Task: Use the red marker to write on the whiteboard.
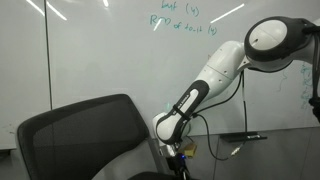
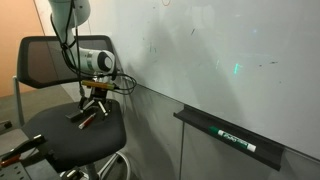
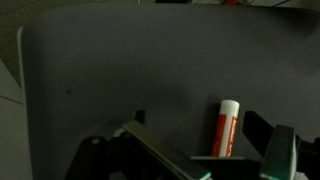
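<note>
Wrist view, claw [image 3: 198, 130] wide open, empty, red marker [image 3: 228, 126] lying on chair seat [image 3: 100, 80]

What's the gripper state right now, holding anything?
Gripper: open, holding nothing; the red marker lies on the chair seat between its fingers.

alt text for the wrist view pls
A short red marker with a pale end lies on a dark grey chair seat, between the open fingers of the robot's end effector. The picture is dim, and the seat fills most of it.
</note>
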Tool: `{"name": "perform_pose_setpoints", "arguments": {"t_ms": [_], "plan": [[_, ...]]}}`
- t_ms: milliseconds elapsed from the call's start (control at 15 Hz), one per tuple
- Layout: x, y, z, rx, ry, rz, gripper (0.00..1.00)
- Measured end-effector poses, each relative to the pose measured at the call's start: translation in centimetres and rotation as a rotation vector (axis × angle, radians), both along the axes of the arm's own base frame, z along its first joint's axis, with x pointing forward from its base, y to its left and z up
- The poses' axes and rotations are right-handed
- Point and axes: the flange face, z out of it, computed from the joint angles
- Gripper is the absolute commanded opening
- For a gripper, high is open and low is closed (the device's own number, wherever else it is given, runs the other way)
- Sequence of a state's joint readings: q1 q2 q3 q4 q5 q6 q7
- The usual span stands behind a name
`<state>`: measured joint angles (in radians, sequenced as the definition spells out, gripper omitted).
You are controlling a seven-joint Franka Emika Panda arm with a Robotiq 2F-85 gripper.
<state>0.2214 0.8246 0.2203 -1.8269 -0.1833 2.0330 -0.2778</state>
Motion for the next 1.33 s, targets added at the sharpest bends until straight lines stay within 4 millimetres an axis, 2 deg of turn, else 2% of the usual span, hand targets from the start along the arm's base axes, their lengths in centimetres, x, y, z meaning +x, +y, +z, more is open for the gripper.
{"name": "perform_pose_setpoints", "arguments": {"t_ms": [400,933,1000,1067,1133,1333], "plan": [[1.5,0.8,-1.3,-0.042,-0.070,-0.191,1.00],[0.3,2.2,-2.1,-0.087,-0.051,-0.368,1.00],[0.2,2.3,-2.1,-0.090,-0.049,-0.376,0.75],[0.1,2.4,-2.1,-0.092,-0.047,-0.383,0.74],[-0.1,2.6,-2.1,-0.094,-0.045,-0.388,0.68],[-0.2,2.7,-2.2,-0.099,-0.044,-0.392,0.42]]}}
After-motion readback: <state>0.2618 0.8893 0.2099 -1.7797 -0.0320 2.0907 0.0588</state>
